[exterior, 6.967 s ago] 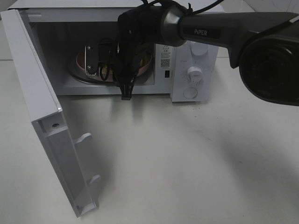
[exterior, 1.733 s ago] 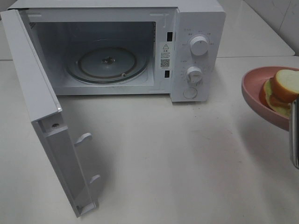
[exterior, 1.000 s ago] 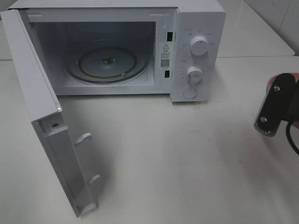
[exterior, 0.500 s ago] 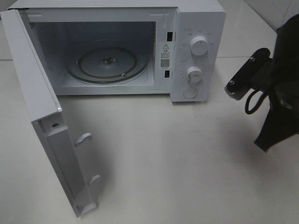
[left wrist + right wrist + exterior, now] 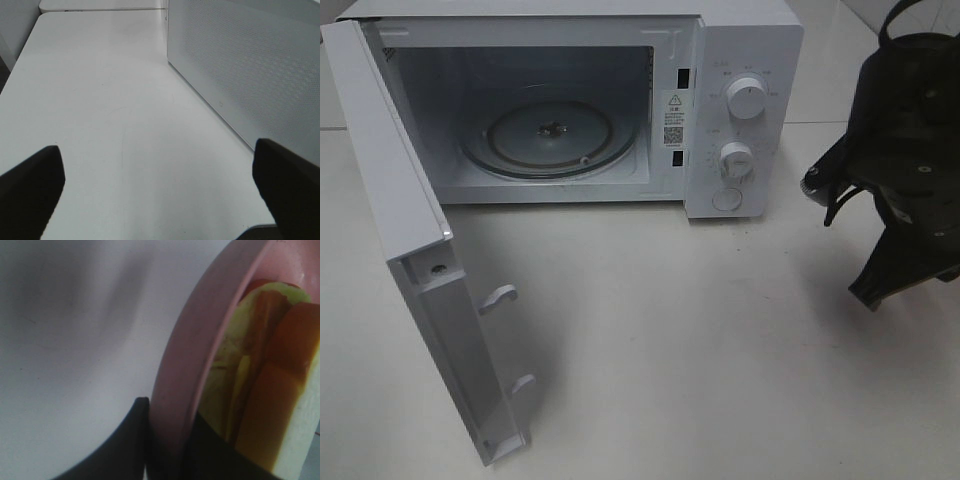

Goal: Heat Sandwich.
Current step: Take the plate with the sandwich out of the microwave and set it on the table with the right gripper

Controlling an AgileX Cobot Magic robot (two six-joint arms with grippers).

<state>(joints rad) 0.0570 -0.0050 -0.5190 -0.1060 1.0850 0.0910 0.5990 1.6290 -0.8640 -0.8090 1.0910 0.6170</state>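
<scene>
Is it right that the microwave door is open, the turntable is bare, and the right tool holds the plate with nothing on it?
Not quite. The right wrist view shows the sandwich lying on the plate that the right tool grips by the rim. The rest holds: door open, turntable bare.

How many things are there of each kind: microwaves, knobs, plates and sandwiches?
Microwave: 1
Knobs: 2
Pink plate: 1
Sandwich: 1
Total: 5
</scene>
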